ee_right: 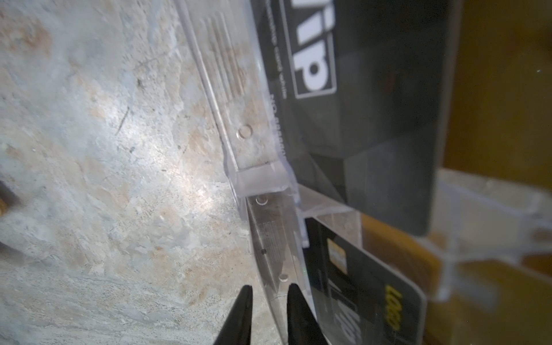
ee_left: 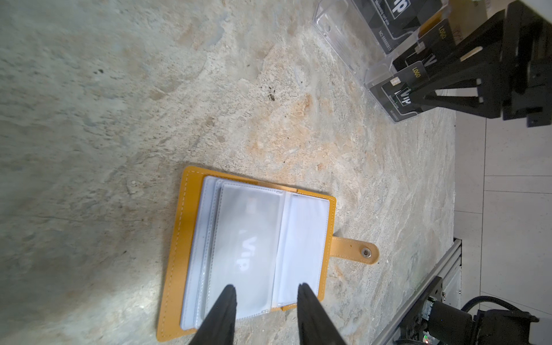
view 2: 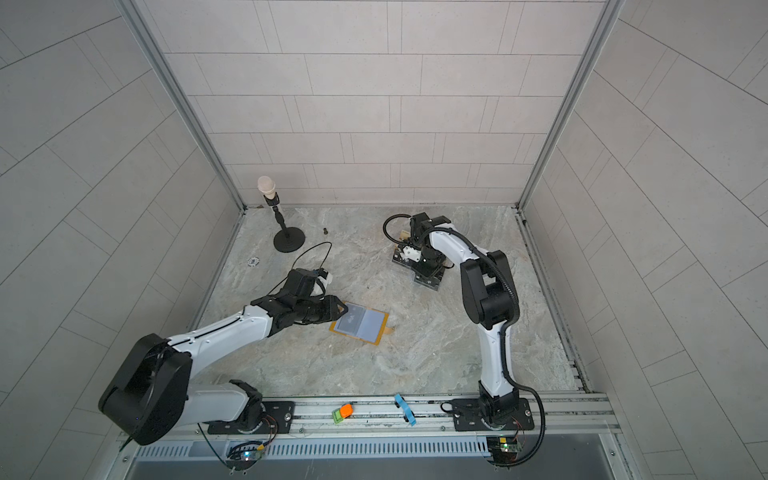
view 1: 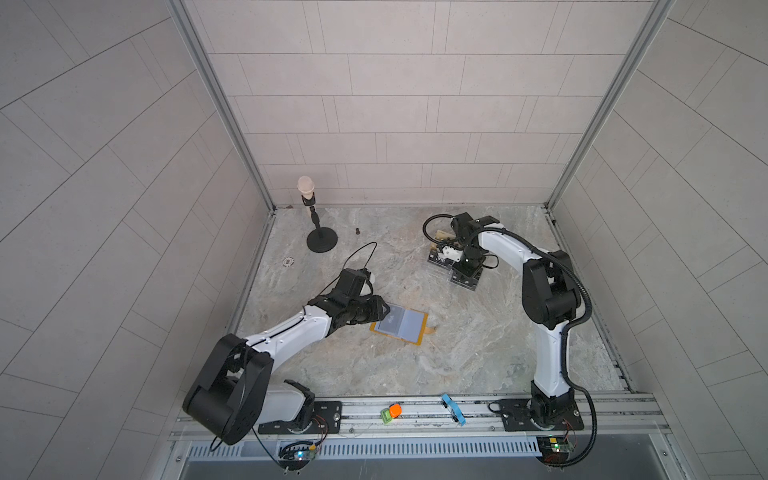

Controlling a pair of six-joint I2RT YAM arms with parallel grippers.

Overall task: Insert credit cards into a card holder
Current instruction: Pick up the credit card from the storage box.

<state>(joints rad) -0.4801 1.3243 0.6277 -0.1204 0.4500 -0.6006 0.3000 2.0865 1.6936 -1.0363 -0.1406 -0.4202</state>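
Left gripper: jaws spread above the open card holder. Right gripper: jaws narrowed at the acrylic card stand; grip cannot be determined.

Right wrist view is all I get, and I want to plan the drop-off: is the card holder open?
Observer: Yes. The card holder lies open on the table, with its inside facing up.
Operator: Is anything in it already?
Observer: One Vip card shows through the clear plastic inside.
Operator: Where is the left gripper?
Observer: The left gripper is at the holder's end nearest the left arm, jaws apart. I cannot tell whether it touches the holder.
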